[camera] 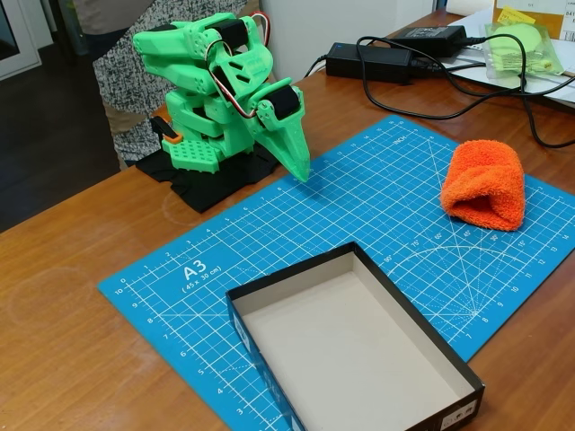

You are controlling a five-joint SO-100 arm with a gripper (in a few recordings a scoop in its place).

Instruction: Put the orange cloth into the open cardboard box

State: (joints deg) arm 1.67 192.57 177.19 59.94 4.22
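Here the gripper point(301, 171) points down at the blue cutting mat point(359, 206), its green fingers drawn together into one tapered tip that touches or nearly touches the mat's far edge. We see no gap between them and nothing held. Behind the fingers the green arm point(216, 81) is folded low over its base, which sits on a black pad point(202, 184) just off the mat's far-left edge.

Taking the mat as our landmark, the orange cloth point(485, 184) lies on its right-hand part, well apart from the gripper and untouched. It is a fluffy terry bundle, folded over on itself so that the top is a rounded hump and the near side shows a soft seam. The open cardboard box point(346, 346) rests on the mat's near edge, hanging partly over onto the wooden table point(63, 296); its dark outer walls frame a pale, bare floor. Beyond the mat's far side lie black power bricks with cables point(404, 54) and a pale green item in clear wrap point(521, 45), and a person point(117, 63) stands behind the arm.

We judge the cloth light, soft and yielding — it will squash rather than slip, and it may unroll or trail if pinched by one loose layer. The best hold, we think, is across the hump in the middle, jaws wide, closing deep enough to gather several layers — then the bundle should lift whole.
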